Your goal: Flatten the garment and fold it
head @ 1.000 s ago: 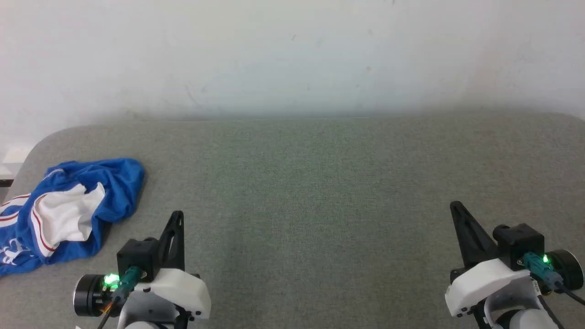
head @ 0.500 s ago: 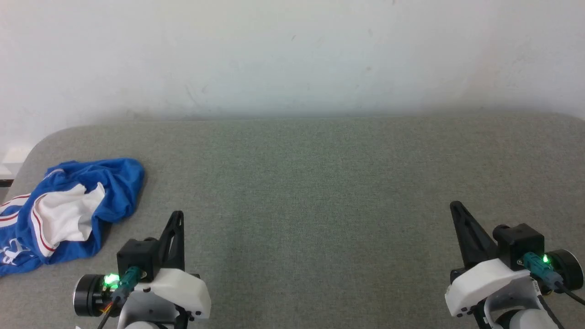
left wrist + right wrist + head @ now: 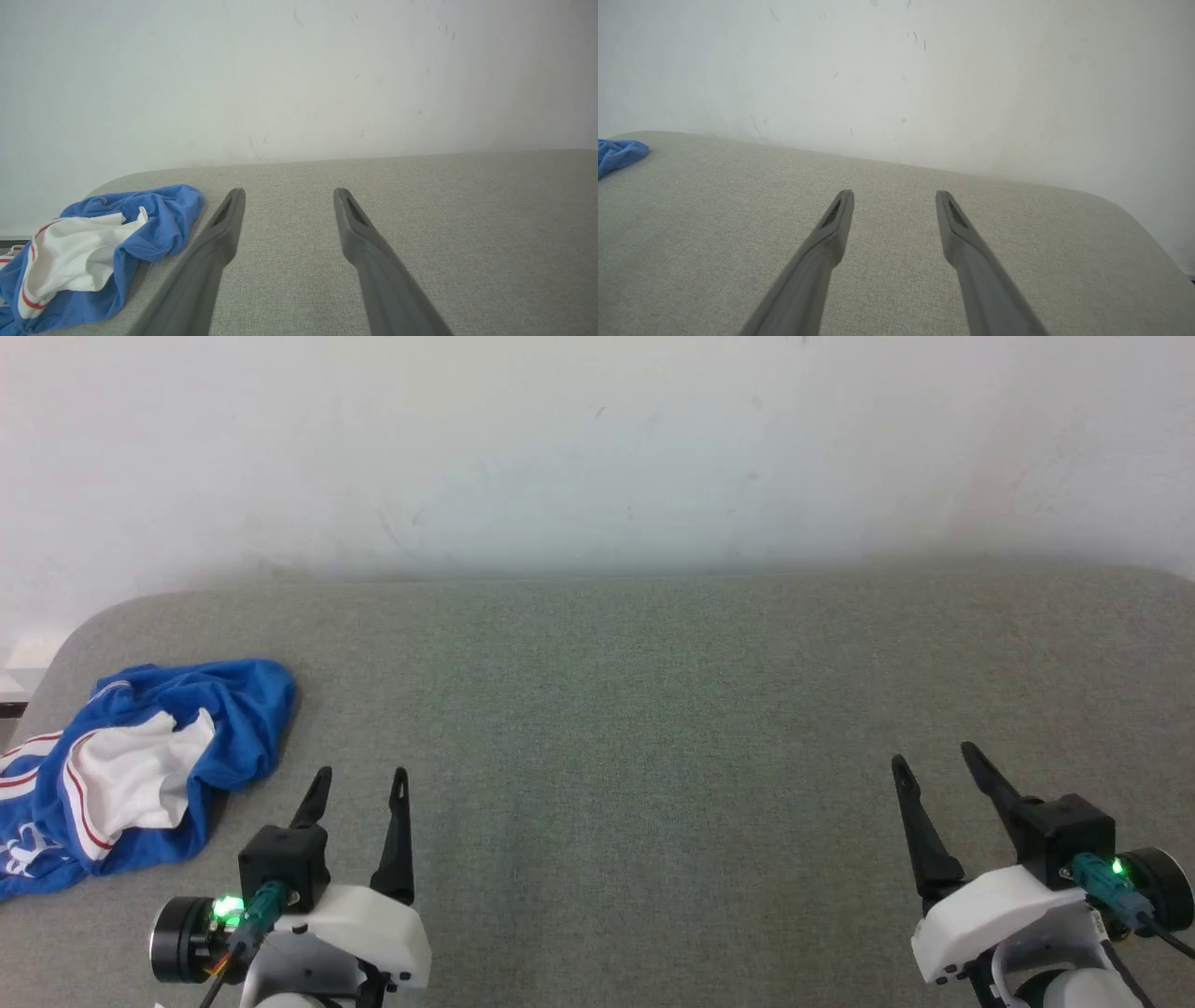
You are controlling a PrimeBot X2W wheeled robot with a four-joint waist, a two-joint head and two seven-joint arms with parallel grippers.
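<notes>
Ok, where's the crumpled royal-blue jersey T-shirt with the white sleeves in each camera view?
Head view: the royal-blue jersey T-shirt lies crumpled at the far left edge, on the grey fabric table.
Left wrist view: the T-shirt sits at the lower left, by the table's rounded corner.
Right wrist view: the T-shirt is a blue sliver at the left edge.
Shared landmark: the table's back edge meeting the white wall.

The left gripper (image 3: 362,771) is held low over the near left part of the bench (image 3: 653,709), jaws parted, with both long dark fingers pointing toward the bench's far edge. The right gripper (image 3: 934,754) is held over the near right part, jaws likewise parted, with its fingers leaning slightly leftward.
</notes>
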